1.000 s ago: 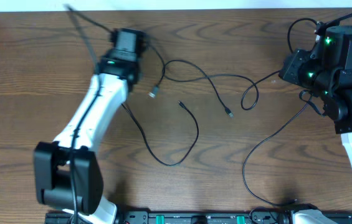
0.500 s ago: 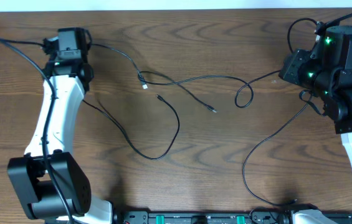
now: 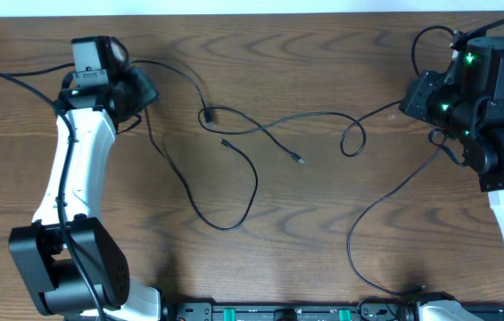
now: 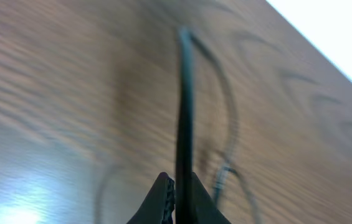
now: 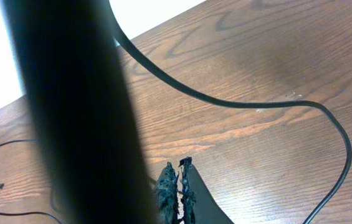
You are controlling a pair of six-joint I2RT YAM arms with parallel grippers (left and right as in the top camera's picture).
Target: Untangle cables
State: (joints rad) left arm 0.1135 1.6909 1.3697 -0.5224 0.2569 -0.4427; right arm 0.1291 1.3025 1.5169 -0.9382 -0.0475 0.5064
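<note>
Dragged leftward since a second ago, the black cord runs straight ahead of the left gripper, which is clamped on it; right gripper closed, hold unclear.

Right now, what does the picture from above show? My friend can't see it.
Thin black cords lie in loose loops across a brown wooden table. They run from the white left arm at the top left to the black right arm, lit with green lights, at the right edge.
</note>
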